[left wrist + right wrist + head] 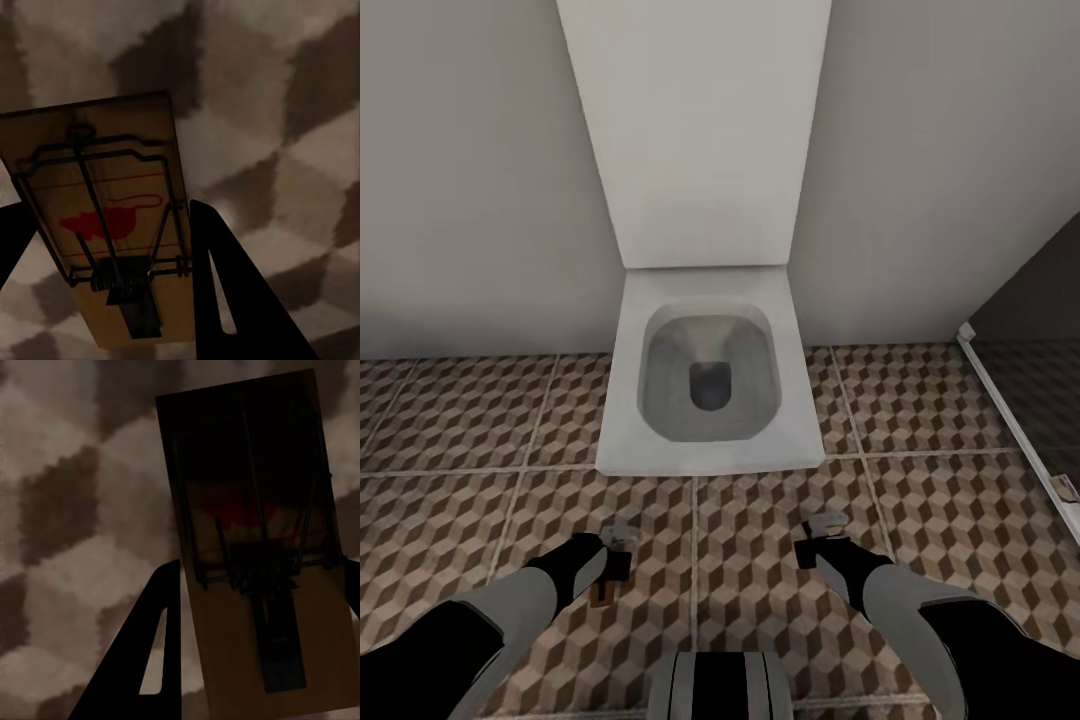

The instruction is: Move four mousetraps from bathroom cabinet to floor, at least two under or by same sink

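Note:
My left gripper [105, 214] is shut on a mousetrap [112, 225], a tan board with black wire and a red mouse mark, held above the bathroom floor [285, 112]. My right gripper [262, 566] is shut on a second mousetrap [255, 555], shadowed, with a red mark under its wire. In the head view both grippers hang low over the cube-patterned bathroom floor [920, 400], the left gripper [615, 548] and the right gripper [822, 530] in front of the toilet. A tan sliver of the left mousetrap [600, 594] peeks out below the hand. The cabinet and the sink are out of view.
A white toilet [630, 440] stands straight ahead against the pale wall, its raised lid [700, 130] leaning back. At the right a dark panel with a white bottom rail [1010, 420] runs diagonally. My own base [720, 685] shows at the bottom edge.

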`<state>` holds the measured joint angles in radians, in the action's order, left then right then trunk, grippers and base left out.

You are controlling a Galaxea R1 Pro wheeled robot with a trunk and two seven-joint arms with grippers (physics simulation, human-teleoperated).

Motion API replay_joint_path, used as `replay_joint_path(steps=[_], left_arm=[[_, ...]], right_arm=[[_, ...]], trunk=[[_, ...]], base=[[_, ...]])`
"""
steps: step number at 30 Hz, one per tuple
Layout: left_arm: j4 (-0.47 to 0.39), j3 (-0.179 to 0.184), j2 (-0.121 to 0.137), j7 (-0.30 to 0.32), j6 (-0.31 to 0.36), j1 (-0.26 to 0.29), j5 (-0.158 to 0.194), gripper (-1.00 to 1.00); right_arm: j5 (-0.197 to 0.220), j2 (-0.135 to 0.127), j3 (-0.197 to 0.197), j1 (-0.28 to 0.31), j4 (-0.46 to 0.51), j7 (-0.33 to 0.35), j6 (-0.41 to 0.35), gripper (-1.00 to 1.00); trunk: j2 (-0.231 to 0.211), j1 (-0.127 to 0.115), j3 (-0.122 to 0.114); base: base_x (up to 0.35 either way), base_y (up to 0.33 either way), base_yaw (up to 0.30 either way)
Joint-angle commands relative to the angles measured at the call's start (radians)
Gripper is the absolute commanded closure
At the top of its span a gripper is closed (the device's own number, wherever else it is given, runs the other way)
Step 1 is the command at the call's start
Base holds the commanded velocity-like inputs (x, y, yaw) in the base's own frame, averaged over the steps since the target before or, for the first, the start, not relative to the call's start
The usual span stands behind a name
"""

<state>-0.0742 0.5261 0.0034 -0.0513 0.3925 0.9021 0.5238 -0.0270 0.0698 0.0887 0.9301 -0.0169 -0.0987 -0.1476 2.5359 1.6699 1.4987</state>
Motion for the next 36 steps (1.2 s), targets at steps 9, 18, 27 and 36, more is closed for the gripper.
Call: replay_joint_path(steps=[9,18,27,36], left_arm=[[-0.003,0.006,0.003,-0.001,0.002,0.0,0.006,1.0],[-0.003,0.006,0.003,-0.001,-0.001,0.0,0.005,1.0],[-0.001,0.006,0.01,-0.001,-0.061,0.0,0.014,1.0],[-0.001,0.007,0.011,-0.001,-0.074,0.0,0.013,1.0]], right_arm=[[-0.001,0.005,0.008,0.001,-0.011,-0.001,0.004,1.0],[0.0,0.004,0.008,0.001,-0.012,-0.001,0.006,1.0],[0.001,0.005,0.008,0.001,-0.014,-0.001,0.009,1.0],[0.001,0.004,0.008,0.001,-0.014,-0.001,0.009,1.0]], trunk=[[0.0,0.0,0.001],[0.0,0.0,0.001],[0.0,0.0,0.001],[0.0,0.0,0.001]], base=[[0.0,0.0,0.0],[0.0,0.0,0.0],[0.0,0.0,0.0],[0.0,0.0,0.0]])
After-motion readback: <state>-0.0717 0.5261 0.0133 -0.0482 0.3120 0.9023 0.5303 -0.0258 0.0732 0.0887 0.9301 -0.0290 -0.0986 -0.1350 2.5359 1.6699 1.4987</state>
